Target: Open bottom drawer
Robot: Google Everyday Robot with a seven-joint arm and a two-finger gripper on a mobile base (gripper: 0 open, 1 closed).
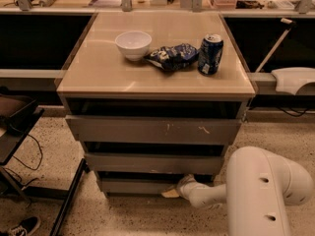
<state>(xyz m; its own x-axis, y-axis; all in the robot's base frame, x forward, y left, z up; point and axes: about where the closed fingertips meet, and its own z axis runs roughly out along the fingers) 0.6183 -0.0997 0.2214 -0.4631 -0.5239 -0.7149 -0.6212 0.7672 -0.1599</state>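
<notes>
1. jaws of the gripper (172,191): cannot tell whether they are parted or closed; they are pressed in against the cabinet's lowest front.
2. gripper sits low, near the floor, at the right end of the bottom drawer (132,186), touching or just at its upper edge. a tan tip shows there.
3. white arm (256,191) reaches in from the lower right, with its bulky housing in the foreground.
4. bottom drawer is the lowest of three grey fronts, directly under the middle drawer (152,163). a dark gap shows above its front; its interior is not visible.
5. top drawer (147,130) is the widest front and bears pale scratch marks right of centre.
6. on the cabinet top (108,80): a white bowl (133,44) toward the back left, a blue can (210,54) upright near the right edge, and a crumpled blue bag (172,57) between them, just beside the bowl.
7. a shoe (22,226) lies on the speckled floor at the lower left, well apart from the cabinet.
</notes>
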